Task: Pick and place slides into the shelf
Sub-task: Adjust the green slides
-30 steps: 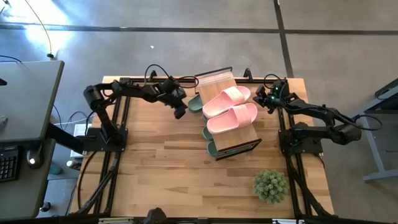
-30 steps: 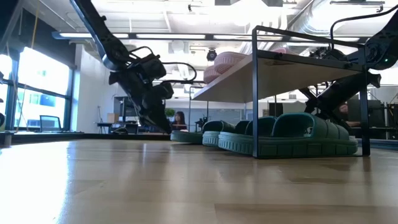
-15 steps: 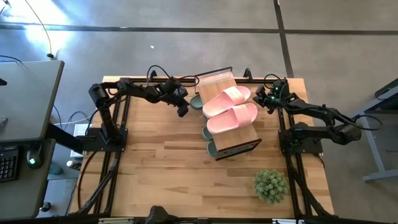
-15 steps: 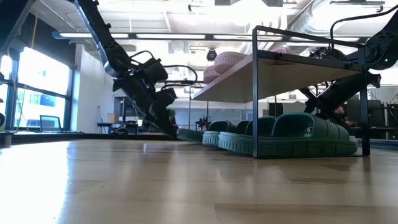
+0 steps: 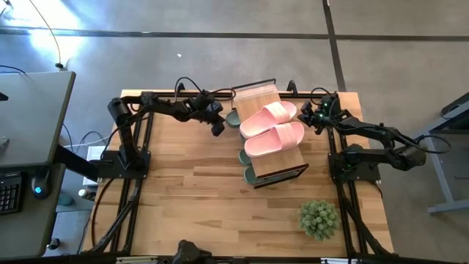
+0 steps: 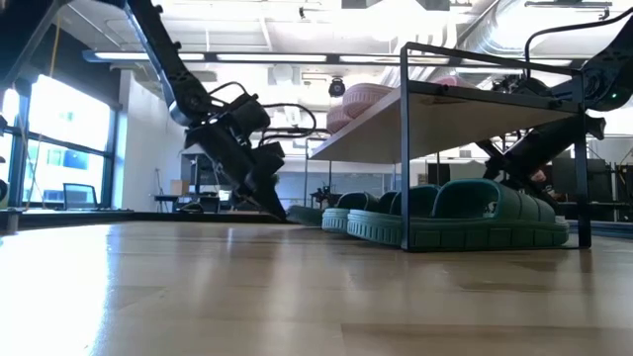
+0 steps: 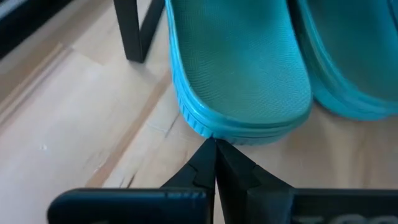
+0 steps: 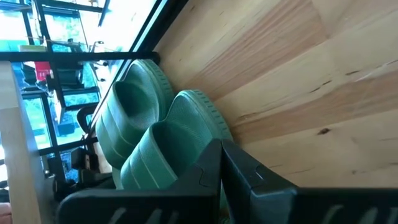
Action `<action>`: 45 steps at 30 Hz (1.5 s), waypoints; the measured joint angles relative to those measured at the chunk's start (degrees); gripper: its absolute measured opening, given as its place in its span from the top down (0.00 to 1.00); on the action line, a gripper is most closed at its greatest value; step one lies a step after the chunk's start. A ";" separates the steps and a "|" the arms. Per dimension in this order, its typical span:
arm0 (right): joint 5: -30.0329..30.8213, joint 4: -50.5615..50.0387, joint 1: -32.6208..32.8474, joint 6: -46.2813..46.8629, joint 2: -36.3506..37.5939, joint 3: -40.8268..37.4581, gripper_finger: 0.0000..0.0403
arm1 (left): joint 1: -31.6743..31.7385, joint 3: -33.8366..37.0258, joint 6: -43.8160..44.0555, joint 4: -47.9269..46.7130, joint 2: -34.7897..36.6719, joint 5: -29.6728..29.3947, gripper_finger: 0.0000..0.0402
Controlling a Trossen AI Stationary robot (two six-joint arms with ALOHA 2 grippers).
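Pressing our left tool (image 7: pixel 215 144), fingers together, against the pebbled heel of a rubbery green slide (image 7: pixel 239 68), we work at upper centre; pink slides (image 5: pixel 272 130) top the slatted wooden shelf (image 5: pixel 286 163). Our right tool (image 8: pixel 221 149) is shut too.

We cannot read any words, numbers, brand names or signs in these pictures. We find no label that can be read.
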State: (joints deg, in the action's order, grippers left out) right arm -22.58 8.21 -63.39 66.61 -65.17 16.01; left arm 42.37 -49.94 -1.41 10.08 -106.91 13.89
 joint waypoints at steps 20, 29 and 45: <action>-0.68 0.02 0.93 0.00 0.00 0.00 1.00 | 0.54 -0.25 5.60 0.37 0.52 4.05 1.00; -0.97 0.17 0.93 -0.87 -0.01 -0.01 1.00 | 0.55 -5.83 2.90 -10.53 1.07 1.06 1.00; -1.43 0.98 0.91 -1.05 0.00 0.00 1.00 | -0.63 -11.05 -4.93 -25.11 1.11 13.27 1.00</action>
State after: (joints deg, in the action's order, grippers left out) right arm -24.01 9.18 -62.48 65.56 -65.17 16.01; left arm 41.74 -60.99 -6.34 -15.03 -105.80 27.15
